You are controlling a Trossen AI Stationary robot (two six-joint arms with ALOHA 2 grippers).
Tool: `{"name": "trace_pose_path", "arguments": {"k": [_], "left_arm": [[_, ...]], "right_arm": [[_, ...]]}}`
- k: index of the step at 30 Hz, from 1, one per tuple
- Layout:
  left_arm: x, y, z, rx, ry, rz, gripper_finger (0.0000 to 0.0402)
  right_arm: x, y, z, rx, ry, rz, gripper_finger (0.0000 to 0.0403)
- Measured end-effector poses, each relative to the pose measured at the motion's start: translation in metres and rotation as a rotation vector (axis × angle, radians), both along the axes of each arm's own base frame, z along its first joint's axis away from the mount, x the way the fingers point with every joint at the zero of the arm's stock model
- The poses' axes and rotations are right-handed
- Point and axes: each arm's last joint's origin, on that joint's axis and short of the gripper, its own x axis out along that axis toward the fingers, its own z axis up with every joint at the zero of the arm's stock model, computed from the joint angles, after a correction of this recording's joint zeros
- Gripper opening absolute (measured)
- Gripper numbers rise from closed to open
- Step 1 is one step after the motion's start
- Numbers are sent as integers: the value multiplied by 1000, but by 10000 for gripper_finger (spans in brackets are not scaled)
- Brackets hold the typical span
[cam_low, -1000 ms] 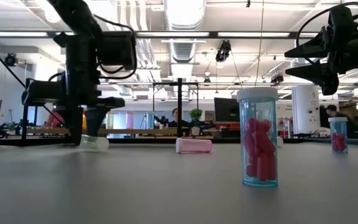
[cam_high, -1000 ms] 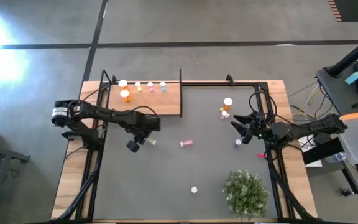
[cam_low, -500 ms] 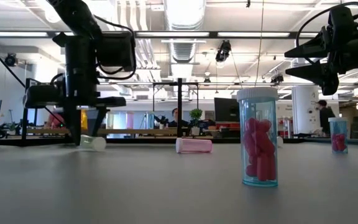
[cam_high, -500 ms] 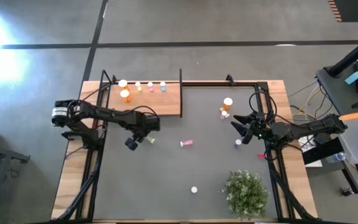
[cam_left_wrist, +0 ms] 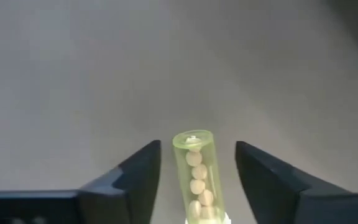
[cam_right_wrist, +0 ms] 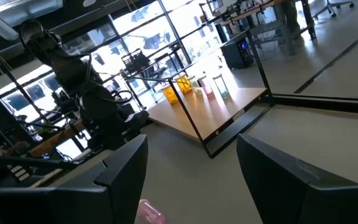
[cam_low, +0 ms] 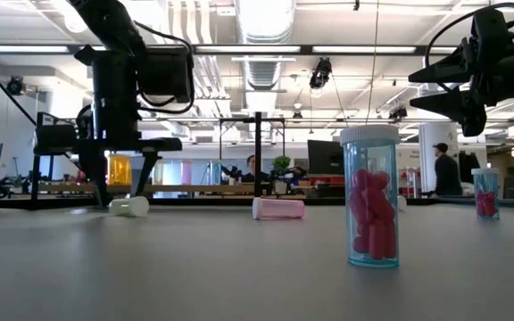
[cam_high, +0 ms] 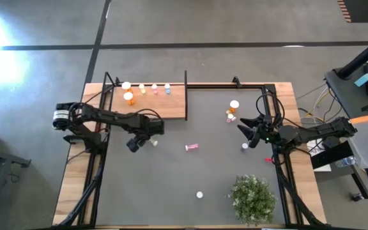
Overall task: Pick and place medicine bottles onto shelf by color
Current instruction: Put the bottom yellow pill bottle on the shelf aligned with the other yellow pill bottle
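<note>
A yellow-green medicine bottle lies on its side on the dark mat, also seen in the high view and low view. My left gripper is open, with one finger on each side of the bottle and gaps showing on both sides; it sits just in front of the shelf. The shelf carries several small bottles standing upright. My right gripper is open and empty, held above the table near its right side.
A pink bottle lies on its side mid-table. An orange bottle and small ones stand at the far right. Clear-blue bottles with pink pills stand near the right gripper and the near edge. A green plant stands at the near right.
My left gripper has shifted a little toward the table's left and far edges, staying over the yellow-green bottle. The bottle has shifted slightly on the mat and still lies on its side. My right arm has kept still.
</note>
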Motion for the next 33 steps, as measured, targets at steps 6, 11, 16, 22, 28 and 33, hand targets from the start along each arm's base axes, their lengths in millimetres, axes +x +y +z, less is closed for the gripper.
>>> {"name": "trace_pose_path", "arguments": {"k": [6, 11, 16, 22, 28, 33], "left_arm": [[-3, 1, 10, 82, 2, -199, 270], [-5, 3, 23, 207, 47, -567, 300], [-2, 4, 29, 317, 117, -992, 304], [4, 3, 23, 386, 249, -1466, 304], [7, 1, 12, 375, 353, -1936, 304], [9, -1, 7, 359, 338, -2277, 304]], "right_arm": [[0, 0, 0, 0, 0, 0, 237], [0, 0, 0, 0, 0, 0, 237], [0, 0, 0, 0, 0, 0, 237], [0, 0, 0, 0, 0, 0, 237], [0, 0, 0, 0, 0, 0, 237], [0, 0, 0, 0, 0, 0, 237]]}}
